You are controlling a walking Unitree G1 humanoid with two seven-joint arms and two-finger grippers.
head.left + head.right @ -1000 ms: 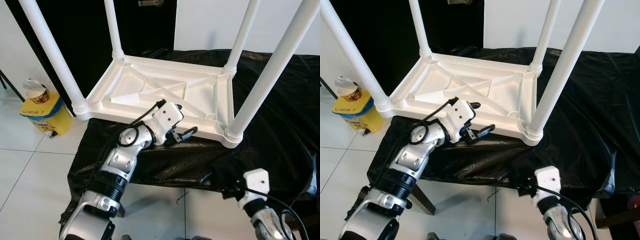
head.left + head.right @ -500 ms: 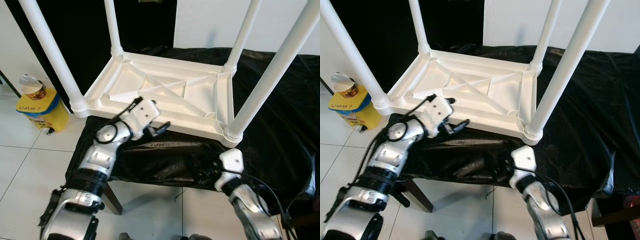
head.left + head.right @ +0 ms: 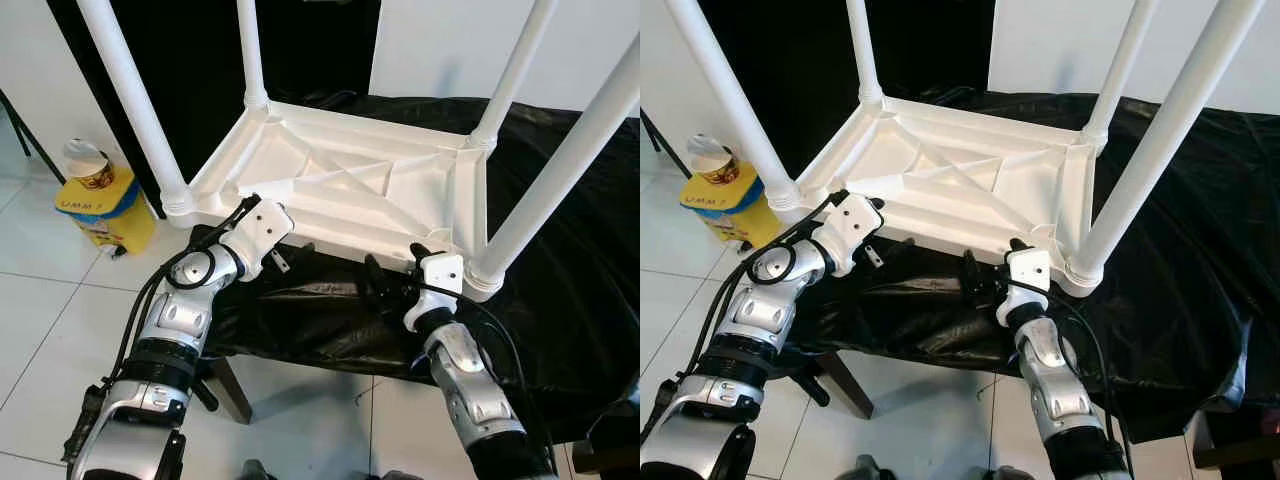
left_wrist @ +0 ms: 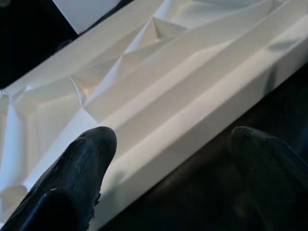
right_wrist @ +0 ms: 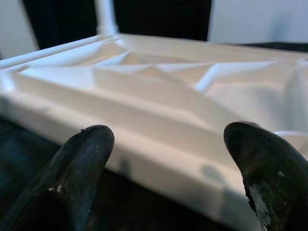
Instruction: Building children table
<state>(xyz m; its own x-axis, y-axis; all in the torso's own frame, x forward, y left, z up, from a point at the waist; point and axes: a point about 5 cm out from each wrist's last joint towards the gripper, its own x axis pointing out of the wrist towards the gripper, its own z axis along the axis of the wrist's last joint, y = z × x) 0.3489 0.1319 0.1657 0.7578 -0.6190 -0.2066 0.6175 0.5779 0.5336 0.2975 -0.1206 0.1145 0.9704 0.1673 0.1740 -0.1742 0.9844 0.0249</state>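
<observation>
Plastic table [image 3: 350, 190], white and flipped upside down, rests on a black sheet [image 3: 560, 250] that covers a table, its four legs [image 3: 135, 100] pointing up. Both pincers sit at its near edge — the left pincer [image 3: 285, 262] by the near left part of the rim, the right pincer [image 3: 390, 285] close to the near right corner. Each has its fingers spread wide, holding nothing; the wrist views show the white rim lying between the parted fingers [image 4: 77, 178]. A yellow container [image 3: 105, 205] stands on the tiled floor [image 3: 50, 320] to the left.
</observation>
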